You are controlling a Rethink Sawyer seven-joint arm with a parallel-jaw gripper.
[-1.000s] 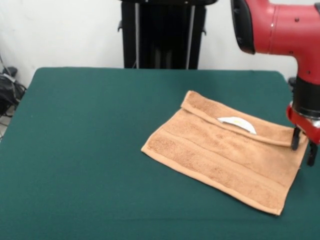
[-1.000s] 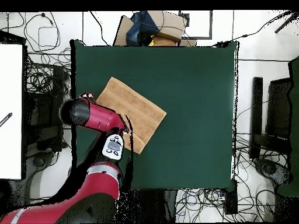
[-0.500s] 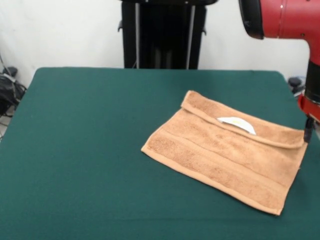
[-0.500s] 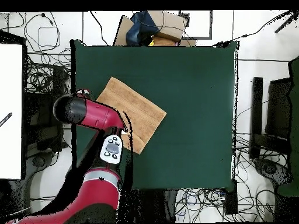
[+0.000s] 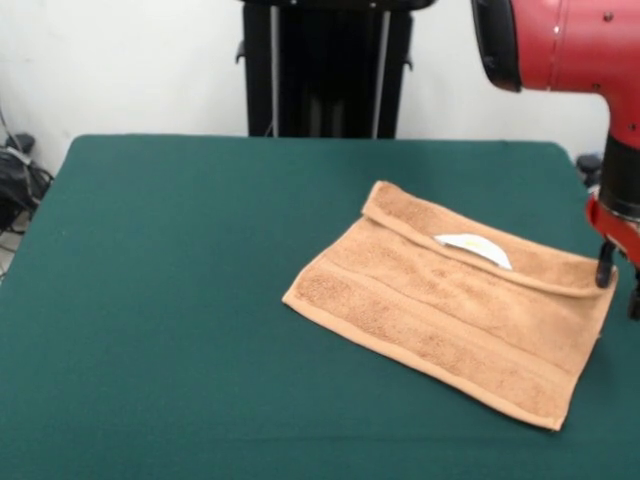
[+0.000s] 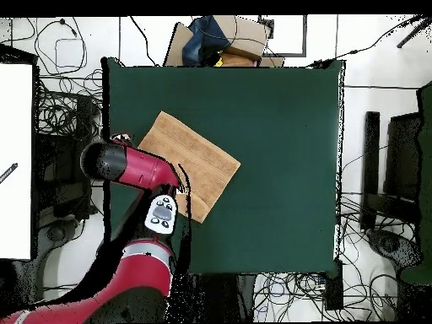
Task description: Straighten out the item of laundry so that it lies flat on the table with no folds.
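Note:
The light orange-brown towel (image 5: 450, 310) lies on the dark green table (image 5: 180, 320), right of the middle. Its near part is folded over away from me, leaving a narrow strip uncovered at the far edge, and the white label (image 5: 475, 247) shows under that fold. My gripper (image 5: 618, 285) is open and empty. It hangs at the right edge of the front view, just beside the towel's far right corner and close above the table. In the overhead view the towel (image 6: 198, 160) lies at the table's (image 6: 278, 169) left side, and the red arm (image 6: 131, 164) covers its lower left corner and the gripper.
The black pedestal (image 5: 325, 70) stands behind the table's far edge. Cables (image 6: 63, 110) and boxes (image 6: 224, 38) lie on the floor around the table. A black stand (image 6: 371, 169) is on the right of the overhead view.
The gripper swung right, almost out of the front view, then came back a little left. It now stands slightly further right than one second ago. The towel has not moved.

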